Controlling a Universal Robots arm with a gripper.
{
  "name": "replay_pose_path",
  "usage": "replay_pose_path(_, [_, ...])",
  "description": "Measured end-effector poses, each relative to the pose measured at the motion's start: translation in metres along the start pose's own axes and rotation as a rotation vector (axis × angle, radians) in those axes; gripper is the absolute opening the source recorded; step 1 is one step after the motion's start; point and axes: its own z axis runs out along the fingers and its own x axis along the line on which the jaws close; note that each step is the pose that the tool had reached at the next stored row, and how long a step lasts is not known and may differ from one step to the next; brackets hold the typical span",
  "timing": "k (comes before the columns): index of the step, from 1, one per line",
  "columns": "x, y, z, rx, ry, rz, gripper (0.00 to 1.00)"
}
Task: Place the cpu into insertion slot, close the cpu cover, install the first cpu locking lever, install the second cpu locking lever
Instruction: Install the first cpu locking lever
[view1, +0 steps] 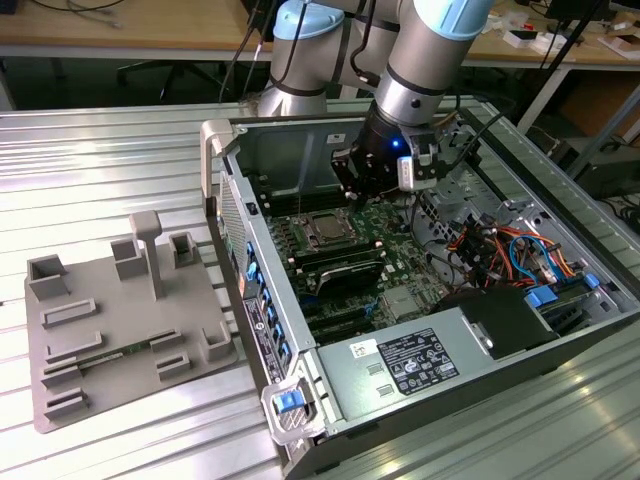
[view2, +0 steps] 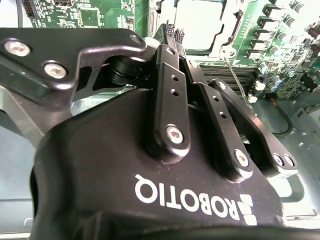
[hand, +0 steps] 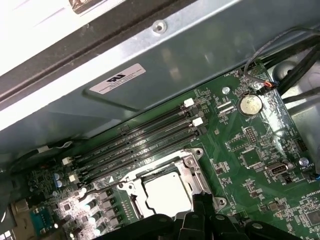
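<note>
Over the open computer case (view1: 300, 135) my claw (view1: 356, 190) hangs close above the green board (view1: 400, 235). In the exterior view it is at about one o'clock from the socket (view1: 311, 241). In both wrist views the fingers are drawn together at the tips (view2: 170, 32) (hand: 202, 207) and nothing is gripped between them.

The chip (view1: 326, 231) already lies in the socket, its bright metal top showing in both wrist views (hand: 167, 194) (view2: 197, 22). The cover (hand: 198, 173) lies flat over it, framing the chip through its square window. A thin lever (view2: 236, 77) runs beside the socket. With the glare there I cannot tell whether it is hooked down. The claw's tips are just beside the cover's edge, on the right-hand side in the exterior view.

At about five o'clock from the socket in the exterior view is the grey power box (view1: 410, 365). A grey plastic tray (view1: 120, 320) lies on the ribbed metal table (view1: 110, 160), at nine o'clock from the case and well apart from the claw.
</note>
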Motion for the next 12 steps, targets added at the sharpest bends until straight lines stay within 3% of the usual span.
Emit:
replay_pose_path(5, [0.0,0.0001,0.0,0.0002,0.0012,-0.04,0.11])
replay_pose_path(9, [0.0,0.0,0.0,-0.0128,0.0077,-0.072,0.11])
replay_pose_path(12, [0.0,0.0001,0.0,-0.0143,0.0097,-0.108,0.11])
